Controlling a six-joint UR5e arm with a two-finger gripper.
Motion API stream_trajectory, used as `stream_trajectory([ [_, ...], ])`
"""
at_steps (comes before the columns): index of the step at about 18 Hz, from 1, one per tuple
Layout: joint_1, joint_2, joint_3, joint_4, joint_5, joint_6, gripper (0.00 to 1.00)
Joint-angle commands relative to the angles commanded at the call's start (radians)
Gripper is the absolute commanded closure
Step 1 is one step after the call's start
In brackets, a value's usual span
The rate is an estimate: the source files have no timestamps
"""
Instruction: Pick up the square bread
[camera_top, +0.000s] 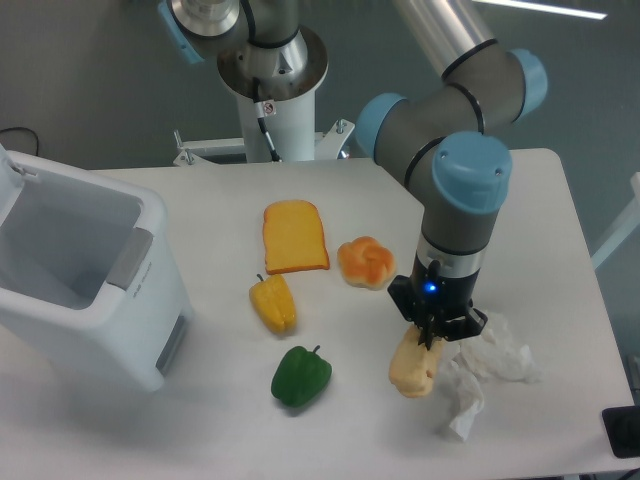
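The white tabletop (560, 260) carries all the things. At its left side stands a big white bin (85, 285) with an open top and a grey handle on its right wall. The arm (450, 120) comes down from the upper middle, with grey links and blue caps, and its wrist points down at a slight tilt over the right part of the tabletop. A blue light shines on the wrist.

The toast (295, 237), flat and orange, lies near the middle. Just right of it is the round orange bun (366, 262). Below the toast lies the yellow pepper (273, 304), and below that the green pepper (301, 376), near the front edge. A crumpled white paper (485, 375) lies at the right front.

The bread (414, 368), pale cream-yellow, is at the right front, clear of the paper on its right side. The gripper (430, 336) is directly on its upper end; the black jaws stand narrow and seem to hold this end. The bread is lifted off the tabletop.
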Motion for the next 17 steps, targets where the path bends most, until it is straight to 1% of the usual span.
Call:
stream_trajectory([
  [4, 0.006, -0.005, 0.031, 0.0, -0.008, -0.002, 1.0],
  [9, 0.011, 0.003, 0.034, -0.002, -0.005, 0.012, 1.0],
  [11, 0.011, 0.009, 0.035, -0.003, -0.002, 0.056, 0.99],
  [13, 0.015, 0.014, 0.037, -0.032, 0.0, 0.092, 0.99],
  [17, 0.018, 0.025, 0.035, -0.054, 0.026, 0.097, 0.98],
])
